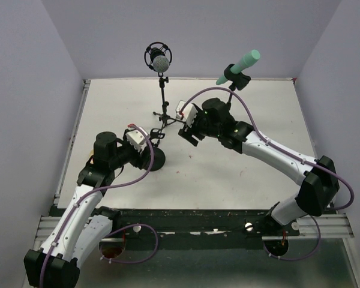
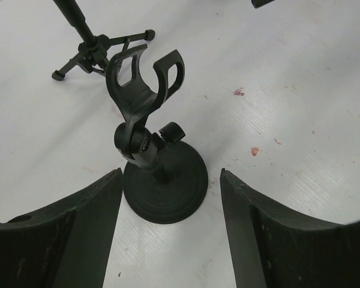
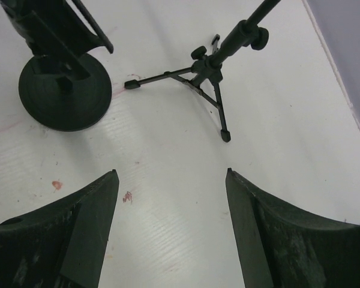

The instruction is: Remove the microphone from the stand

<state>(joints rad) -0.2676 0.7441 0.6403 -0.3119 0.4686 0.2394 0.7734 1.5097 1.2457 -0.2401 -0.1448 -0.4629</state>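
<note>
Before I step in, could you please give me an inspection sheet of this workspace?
Surface: white table, faint reddish specks.
Job's things: grey-headed microphone on tripod stand; green microphone clipped on a second stand; round-base stand, clip empty.
Clutter: nothing seen.
Grippers: left gripper open, flanking round-base stand; right gripper open, empty.
Cables: purple cables along both arms.
Surroundings: pale walls on three sides.
</note>
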